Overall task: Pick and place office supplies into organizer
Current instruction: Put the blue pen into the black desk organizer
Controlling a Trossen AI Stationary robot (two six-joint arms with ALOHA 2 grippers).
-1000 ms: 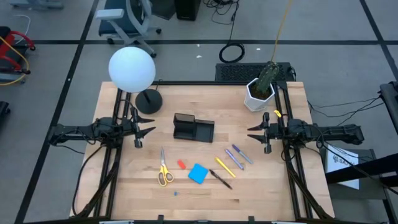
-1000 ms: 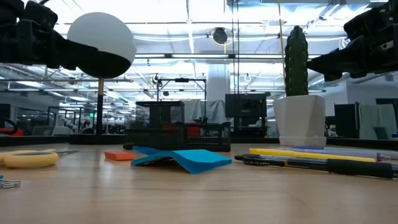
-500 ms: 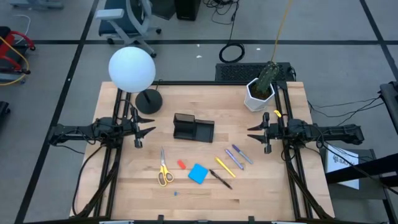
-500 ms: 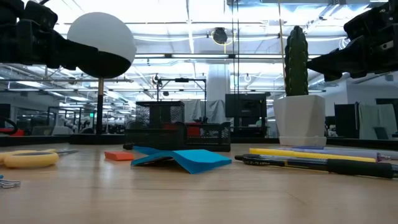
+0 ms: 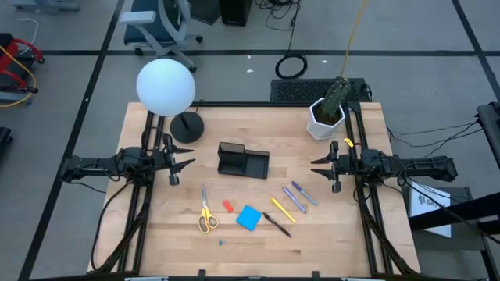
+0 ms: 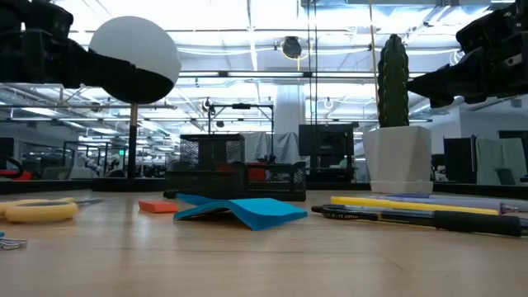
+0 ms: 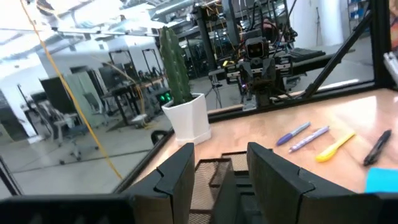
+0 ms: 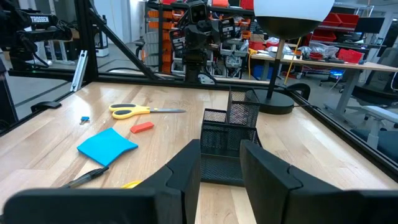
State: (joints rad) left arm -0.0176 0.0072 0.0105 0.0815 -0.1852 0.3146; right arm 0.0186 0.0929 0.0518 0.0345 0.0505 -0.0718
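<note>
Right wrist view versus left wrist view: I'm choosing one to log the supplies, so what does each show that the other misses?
Only the right wrist view shows the yellow-handled scissors, the red eraser piece and the lamp base. Only the left wrist view shows the cactus pot, the two purple-grey pens and the whole yellow pen. Both show the organizer, the blue pad, the black pen and the opposite arm.
</note>
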